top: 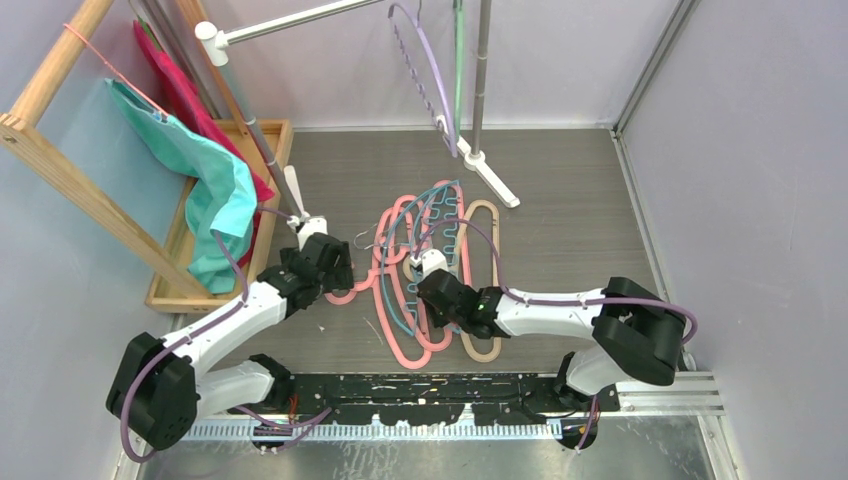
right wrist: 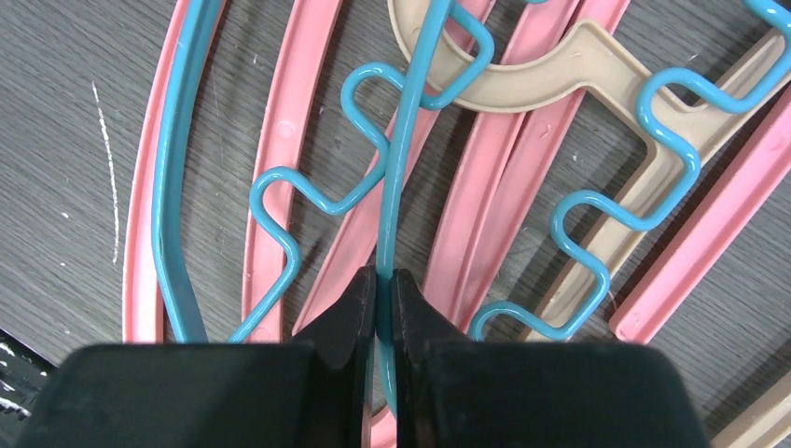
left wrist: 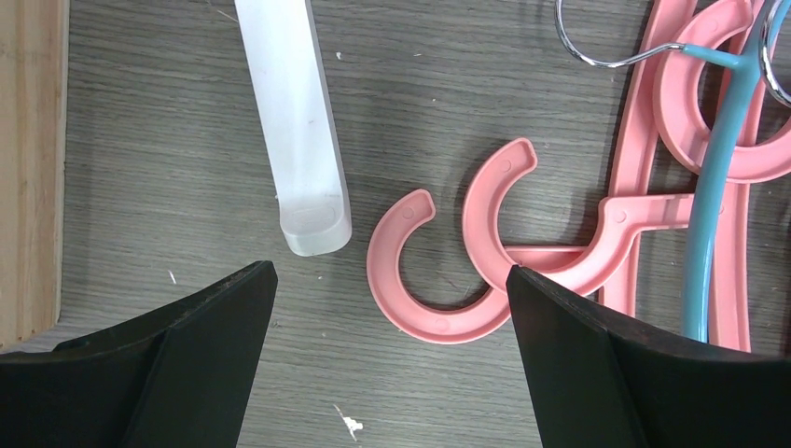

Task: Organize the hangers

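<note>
Grey wood-grain tabletop [top: 570, 220] carries the hangers [top: 383, 265], heaped at frame centre. The right gripper [right wrist: 383, 280], its arm entering from lower right, is pressed together on a blue hanger [right wrist: 403, 168] wire. The left gripper [left wrist: 390, 273] hovers spread over a pink hook [left wrist: 438, 322]. Bare surface lies upper right. A lavender hanger [top: 447, 80] hangs at top centre.
</note>
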Robot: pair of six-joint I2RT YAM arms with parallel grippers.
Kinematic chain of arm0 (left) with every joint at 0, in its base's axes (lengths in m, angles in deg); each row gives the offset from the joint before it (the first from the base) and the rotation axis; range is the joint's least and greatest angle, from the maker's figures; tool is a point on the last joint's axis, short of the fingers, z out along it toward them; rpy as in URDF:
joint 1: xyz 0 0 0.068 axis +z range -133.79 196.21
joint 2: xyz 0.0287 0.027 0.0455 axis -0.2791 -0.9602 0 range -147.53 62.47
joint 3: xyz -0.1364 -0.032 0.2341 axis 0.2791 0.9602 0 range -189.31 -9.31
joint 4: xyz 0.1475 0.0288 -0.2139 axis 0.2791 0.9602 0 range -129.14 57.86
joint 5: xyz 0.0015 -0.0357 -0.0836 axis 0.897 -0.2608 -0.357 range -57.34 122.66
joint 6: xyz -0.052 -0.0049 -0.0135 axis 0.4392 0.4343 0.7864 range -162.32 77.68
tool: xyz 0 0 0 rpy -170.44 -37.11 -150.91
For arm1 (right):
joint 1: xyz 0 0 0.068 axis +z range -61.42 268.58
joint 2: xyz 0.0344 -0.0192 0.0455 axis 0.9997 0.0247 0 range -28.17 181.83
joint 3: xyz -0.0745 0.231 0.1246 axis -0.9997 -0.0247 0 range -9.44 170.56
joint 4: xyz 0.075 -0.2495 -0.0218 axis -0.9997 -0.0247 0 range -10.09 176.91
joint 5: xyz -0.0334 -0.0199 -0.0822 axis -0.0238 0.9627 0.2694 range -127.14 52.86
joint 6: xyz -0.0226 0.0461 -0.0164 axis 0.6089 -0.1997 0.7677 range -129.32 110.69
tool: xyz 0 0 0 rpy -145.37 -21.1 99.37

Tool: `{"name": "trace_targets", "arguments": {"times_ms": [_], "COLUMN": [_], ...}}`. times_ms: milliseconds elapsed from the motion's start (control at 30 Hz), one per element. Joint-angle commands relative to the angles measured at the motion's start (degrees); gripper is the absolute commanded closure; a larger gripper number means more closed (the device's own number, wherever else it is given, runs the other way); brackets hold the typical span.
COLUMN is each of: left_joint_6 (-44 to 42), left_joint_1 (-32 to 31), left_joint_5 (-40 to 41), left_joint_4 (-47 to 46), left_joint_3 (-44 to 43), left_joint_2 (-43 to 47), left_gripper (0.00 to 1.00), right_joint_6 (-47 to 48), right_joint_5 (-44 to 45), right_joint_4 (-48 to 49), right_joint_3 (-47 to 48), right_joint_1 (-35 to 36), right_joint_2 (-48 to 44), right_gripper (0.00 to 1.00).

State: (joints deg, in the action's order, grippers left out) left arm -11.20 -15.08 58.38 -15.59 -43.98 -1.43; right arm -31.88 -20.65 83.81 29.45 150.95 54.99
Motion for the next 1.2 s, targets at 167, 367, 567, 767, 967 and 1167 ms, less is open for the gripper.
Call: {"name": "trace_targets", "arguments": {"times_ms": [167,367,567,767,967,1167], "left_joint_6": [1.25,1.53,1.75,2.02,2.02,2.02], "left_joint_1": [-0.18,-0.18,-0.18,-0.18,-0.18,-0.18], "left_joint_5": [0.74,0.96,1.02,1.02,1.06,1.18], "left_joint_4": [-1.18,-1.14,-1.26,-1.82,-1.71,-1.67], "left_joint_3": [0.27,0.57,0.87,1.92,1.98,2.14], "left_joint_2": [2.60,3.11,2.59,3.79,4.17,5.37], "left_gripper": [0.02,0.02,0.02,0.02,0.02,0.02], "right_joint_6": [-1.71,-4.07,-8.15,-12.68,-19.26,-21.38], "right_joint_5": [4.32,2.64,-10.42,-18.68,-24.46,-26.52], "right_joint_4": [-0.91,1.54,7.88,15.49,26.14,32.14], "right_joint_3": [1.29,5.82,13.47,19.14,23.90,30.64], "right_joint_1": [0.12,-0.71,-2.54,-3.84,-6.66,-8.43], "right_joint_2": [-15.05,-24.70,-21.94,-17.01,-12.61,-8.71], "right_gripper": [0.99,0.99,0.99,0.99,0.99,0.99]}}
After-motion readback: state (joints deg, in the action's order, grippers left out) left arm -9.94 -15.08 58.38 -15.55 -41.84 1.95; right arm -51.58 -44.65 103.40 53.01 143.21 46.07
